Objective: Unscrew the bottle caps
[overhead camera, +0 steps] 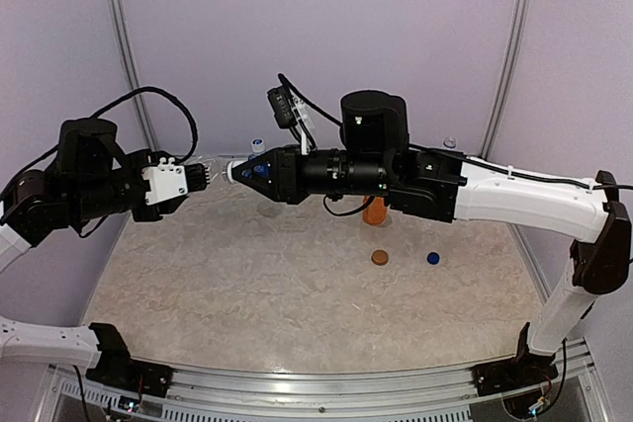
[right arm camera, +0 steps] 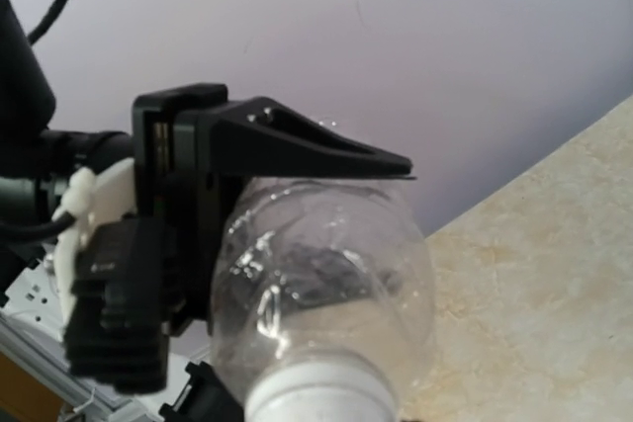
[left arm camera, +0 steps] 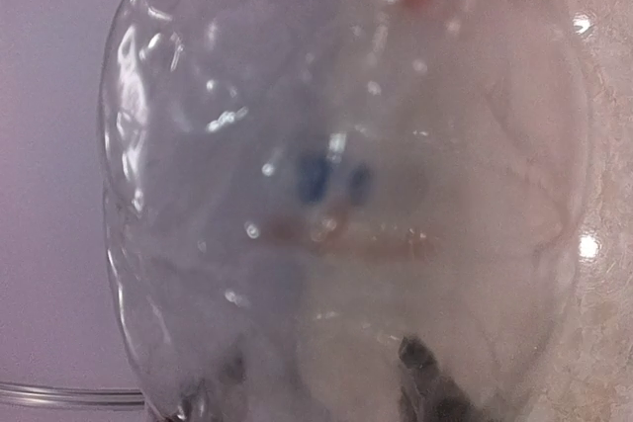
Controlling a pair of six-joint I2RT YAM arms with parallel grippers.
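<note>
My left gripper (overhead camera: 208,176) is shut on the body of a plain clear bottle (overhead camera: 220,174) and holds it level in the air, above the table's back left. The bottle fills the left wrist view (left arm camera: 336,185), with my dark fingers (left arm camera: 427,382) showing through it. My right gripper (overhead camera: 240,173) meets it from the right and is closed round its whitish cap (overhead camera: 233,173). In the right wrist view the cap (right arm camera: 316,394) sits at the bottom edge. The left gripper's black fingers (right arm camera: 297,148) clamp the bottle (right arm camera: 326,274) behind it.
An orange-brown cap (overhead camera: 380,257) and a blue cap (overhead camera: 433,258) lie loose on the table at the right. The short orange bottle (overhead camera: 374,211) stands behind my right arm. Two bottles stand at the back wall, a capped one left (overhead camera: 257,145) and an uncapped one right (overhead camera: 450,143).
</note>
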